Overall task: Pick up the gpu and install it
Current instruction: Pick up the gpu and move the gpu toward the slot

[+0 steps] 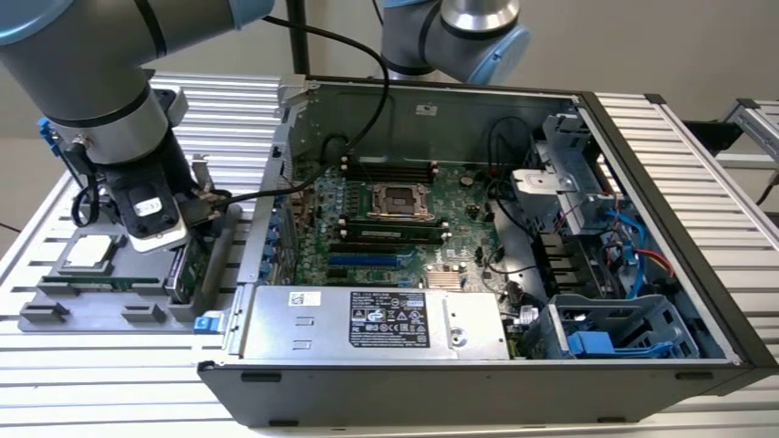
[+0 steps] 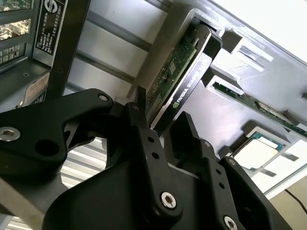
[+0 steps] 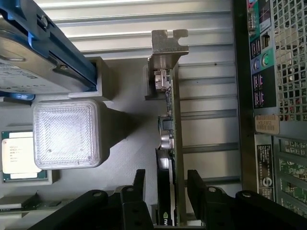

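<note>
Tool (image 3: 166,176) was open astride the upright gpu (image 3: 170,129), gripping nothing | risk: off-centre closing might tip the card in its grey holder (image 3: 127,139).

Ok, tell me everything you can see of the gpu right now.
The gpu is a thin green circuit-board card standing on its edge in a slot of the grey holder, beside the open computer case. A silver metal bracket caps one end, with small connectors just behind it, and a black cover runs along one face. The pincer straddles the middle of the card, one finger on each side. A gap shows on both sides, so it looks open and not yet gripping.
</note>
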{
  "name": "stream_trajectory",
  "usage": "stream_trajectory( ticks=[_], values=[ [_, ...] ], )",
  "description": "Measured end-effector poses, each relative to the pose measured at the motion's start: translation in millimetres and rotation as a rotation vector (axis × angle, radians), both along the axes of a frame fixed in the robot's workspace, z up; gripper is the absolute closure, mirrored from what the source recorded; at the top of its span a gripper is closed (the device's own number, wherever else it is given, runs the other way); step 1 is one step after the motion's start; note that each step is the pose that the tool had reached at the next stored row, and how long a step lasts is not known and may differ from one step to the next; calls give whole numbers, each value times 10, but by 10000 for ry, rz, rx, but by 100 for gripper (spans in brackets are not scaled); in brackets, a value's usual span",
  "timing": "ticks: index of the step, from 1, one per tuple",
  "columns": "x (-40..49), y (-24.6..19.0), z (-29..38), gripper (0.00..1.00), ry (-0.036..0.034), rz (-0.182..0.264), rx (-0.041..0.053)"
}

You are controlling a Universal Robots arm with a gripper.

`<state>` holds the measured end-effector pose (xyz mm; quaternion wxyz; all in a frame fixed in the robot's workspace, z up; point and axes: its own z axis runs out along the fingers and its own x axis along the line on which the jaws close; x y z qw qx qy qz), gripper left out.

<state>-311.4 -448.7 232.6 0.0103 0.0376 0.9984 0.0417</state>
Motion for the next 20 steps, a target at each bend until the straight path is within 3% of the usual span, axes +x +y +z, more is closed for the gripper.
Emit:
stream_trajectory(
  ticks=[9, 10, 20],
  values=[
    [-2, 0, 0, 0, 0, 0, 0],
    [-2, 0, 0, 100, 0, 0, 0],
    [-7, 0, 0, 100, 0, 1, 0]
  ],
)
